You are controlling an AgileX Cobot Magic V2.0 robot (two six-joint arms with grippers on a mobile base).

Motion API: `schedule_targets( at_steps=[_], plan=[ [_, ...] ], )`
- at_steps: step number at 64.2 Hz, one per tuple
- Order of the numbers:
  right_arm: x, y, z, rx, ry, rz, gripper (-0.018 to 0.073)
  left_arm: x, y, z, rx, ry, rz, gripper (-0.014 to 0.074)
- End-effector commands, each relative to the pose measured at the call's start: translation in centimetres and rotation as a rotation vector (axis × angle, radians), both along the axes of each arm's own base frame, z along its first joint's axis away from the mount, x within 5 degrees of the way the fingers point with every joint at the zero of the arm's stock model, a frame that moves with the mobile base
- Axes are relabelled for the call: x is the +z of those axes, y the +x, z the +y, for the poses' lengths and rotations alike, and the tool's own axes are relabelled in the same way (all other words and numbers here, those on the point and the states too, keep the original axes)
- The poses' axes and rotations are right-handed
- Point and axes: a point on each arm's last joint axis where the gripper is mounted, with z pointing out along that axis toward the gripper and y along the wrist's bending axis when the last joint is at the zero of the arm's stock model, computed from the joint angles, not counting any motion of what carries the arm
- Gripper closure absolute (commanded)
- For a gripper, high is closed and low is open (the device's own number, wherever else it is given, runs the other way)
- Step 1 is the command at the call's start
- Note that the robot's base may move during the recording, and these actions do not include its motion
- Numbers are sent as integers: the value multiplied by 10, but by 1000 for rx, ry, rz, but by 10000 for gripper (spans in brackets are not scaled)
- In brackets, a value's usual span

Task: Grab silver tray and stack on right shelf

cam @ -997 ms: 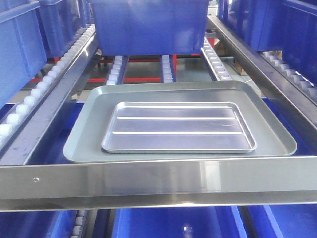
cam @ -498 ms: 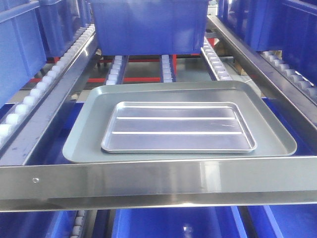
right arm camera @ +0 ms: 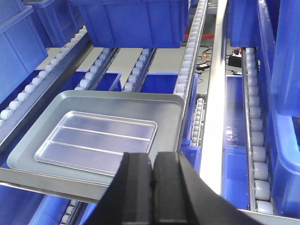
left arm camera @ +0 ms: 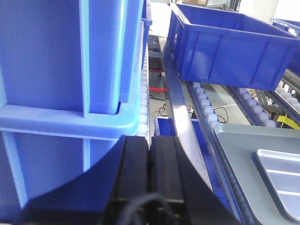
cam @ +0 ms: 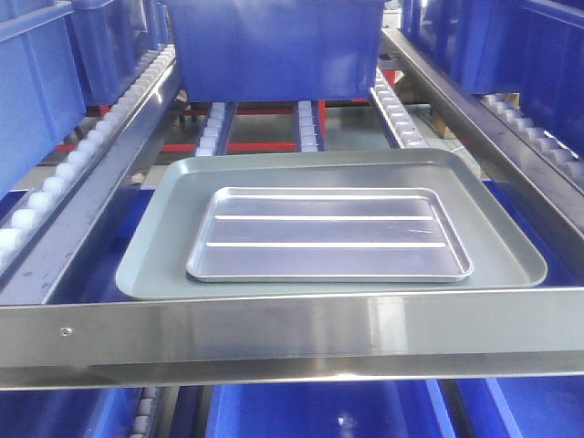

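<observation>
L wrist view only: left pincer closed, blue bin

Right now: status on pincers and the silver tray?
Left pincer shut, empty. Right pincer shut, empty. Silver tray nested in grey tray. Nothing blocking.

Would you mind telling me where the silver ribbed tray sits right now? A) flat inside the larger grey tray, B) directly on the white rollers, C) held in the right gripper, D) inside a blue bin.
A: the silver tray lies flat within the rim of the larger grey tray, apart from both grippers.
</observation>
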Motion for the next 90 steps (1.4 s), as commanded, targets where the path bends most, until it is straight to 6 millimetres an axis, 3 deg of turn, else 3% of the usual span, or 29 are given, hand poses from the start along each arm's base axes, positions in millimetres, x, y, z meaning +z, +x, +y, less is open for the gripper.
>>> schedule_targets(
  at_steps=[1, 35, 49, 61, 74, 90],
  plan=[
    [14, 1, 0, 5, 5, -95, 503, 3, -2, 1, 6, -15, -89, 691],
    [11, 4, 1, -10, -59, -148, 503, 3, -2, 1, 6, -15, -89, 691],
    [-19, 18, 5, -134, -106, -206, 503, 3, -2, 1, 6, -15, -89, 691],
    [-61, 21, -2, -293, -94, -327, 503, 3, -2, 1, 6, -15, -89, 691],
    [-110, 25, -5, -355, -61, -294, 503, 3, -2, 1, 6, -15, -89, 691],
    [-111, 25, -5, -359, -34, -277, 503, 3, -1, 1, 6, -15, -87, 691]
  ],
)
